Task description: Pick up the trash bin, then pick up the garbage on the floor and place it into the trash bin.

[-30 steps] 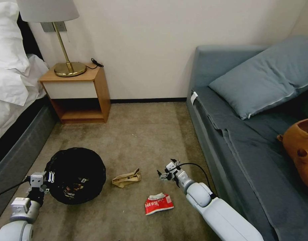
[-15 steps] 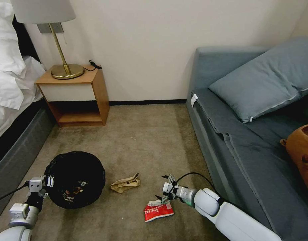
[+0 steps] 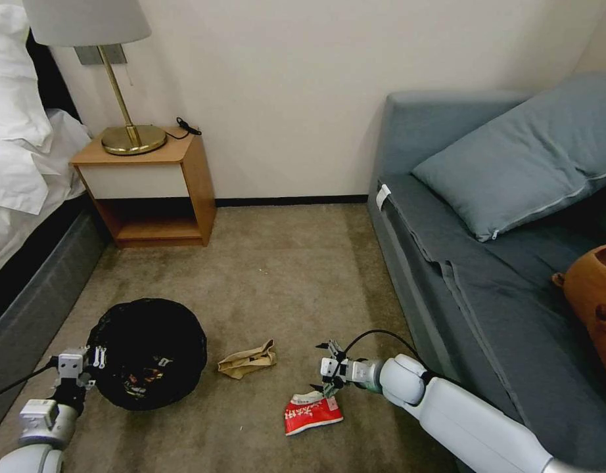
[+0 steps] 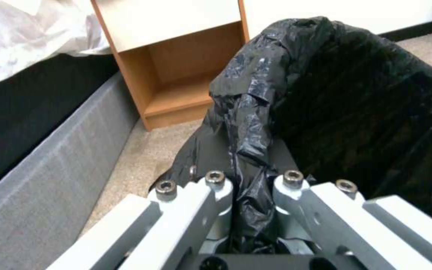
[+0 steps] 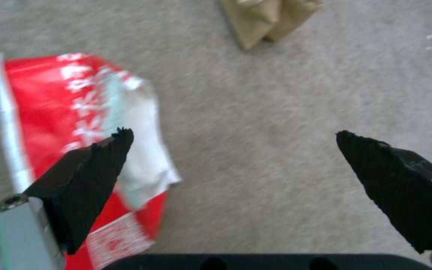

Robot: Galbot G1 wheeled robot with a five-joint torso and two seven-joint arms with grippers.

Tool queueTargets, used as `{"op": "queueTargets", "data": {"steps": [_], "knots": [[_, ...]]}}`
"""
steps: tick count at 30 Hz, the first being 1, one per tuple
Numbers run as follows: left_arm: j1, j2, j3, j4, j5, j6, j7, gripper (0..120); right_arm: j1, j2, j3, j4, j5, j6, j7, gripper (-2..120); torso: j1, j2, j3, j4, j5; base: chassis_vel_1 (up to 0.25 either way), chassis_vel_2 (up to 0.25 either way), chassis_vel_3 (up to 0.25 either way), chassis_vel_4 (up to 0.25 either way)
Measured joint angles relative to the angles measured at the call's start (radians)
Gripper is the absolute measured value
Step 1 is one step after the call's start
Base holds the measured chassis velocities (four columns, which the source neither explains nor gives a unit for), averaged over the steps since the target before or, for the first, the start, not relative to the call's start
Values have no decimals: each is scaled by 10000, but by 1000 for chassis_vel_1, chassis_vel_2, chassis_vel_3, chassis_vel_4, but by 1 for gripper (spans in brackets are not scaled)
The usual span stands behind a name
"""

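Spread wide, the right gripper [image 5: 231, 150] with its black fingertips [image 5: 101, 157] well apart and nothing between them, low over the carpet [image 3: 283, 263]. Off to one side of the gap rather than centred: the red-and-white packet [image 5: 76, 123], its white end under one fingertip, bare carpet beneath the other. Long axis of the packet roughly crosswise to the line joining the tips, judging by the wrist view, so a small sideways shift probably needed before any closing. Seen from the head, gripper [image 3: 329, 380] just above the packet's upper edge [image 3: 311, 412], touching or nearly so; contact not clear. Farther out, the tan paper bag [image 3: 247, 360], between packet and trash bin [image 3: 148, 355], within reach of the same arm and nearer to it than to the other. Over on the left, the left gripper [image 4: 248, 187] clamped on a fold of the wrinkly black liner at the bin's rim, holding the bin beside the bed base [image 3: 27, 322]. Inside the bin, some bits of litter, too dark to name. Packet's lower end cut off at the wrist view's edge; printing on it blurred.
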Motion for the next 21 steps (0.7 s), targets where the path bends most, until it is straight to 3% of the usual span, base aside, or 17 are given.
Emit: {"op": "queueTargets", "data": {"steps": [7, 21], "knots": [[-21, -275, 26, 7, 228, -55, -5, 4, -467, -120, 82, -34, -473, 321, -154, 100, -1, 1, -1, -1, 5, 0, 0, 0, 0], [103, -433, -15, 200, 198, -330, 61, 4, -507, 1114, 185, -2094, -1084, 782, 99, 100, -1, 2, -1, 0, 3, 0, 0, 0, 0]]}}
